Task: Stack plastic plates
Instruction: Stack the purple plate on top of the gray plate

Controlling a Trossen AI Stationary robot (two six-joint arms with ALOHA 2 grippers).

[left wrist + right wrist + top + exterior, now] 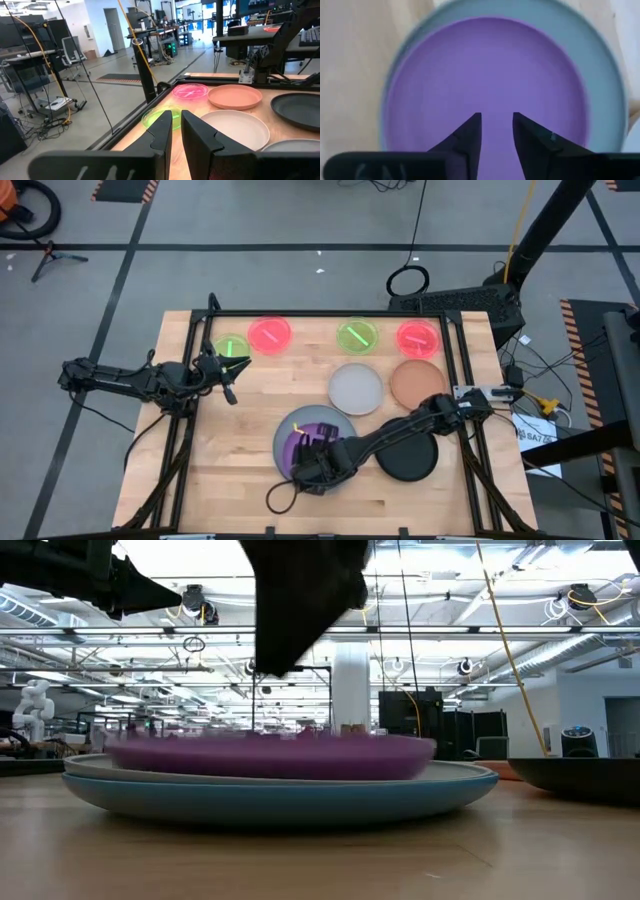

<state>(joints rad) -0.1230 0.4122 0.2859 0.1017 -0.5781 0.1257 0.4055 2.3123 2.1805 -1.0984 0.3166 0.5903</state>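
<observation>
The plastic plates are partly stacked: the purple plate (303, 442) sits in a grey plate (340, 427) on a blue one (280, 802), near-centre of the table (240, 470). The right gripper (312, 463) hangs just above the purple one, fingers a little apart, holding nothing, so that drop looks done. Next I'd guess a medium one: white plate (356, 388), tan-orange plate (415, 382) or black plate (408, 457), all smooth, shallow, thin-rimmed. The small translucent pink and green ones sit far back. The left gripper (228, 368) waits far left, fingers narrow, nothing visibly held.
</observation>
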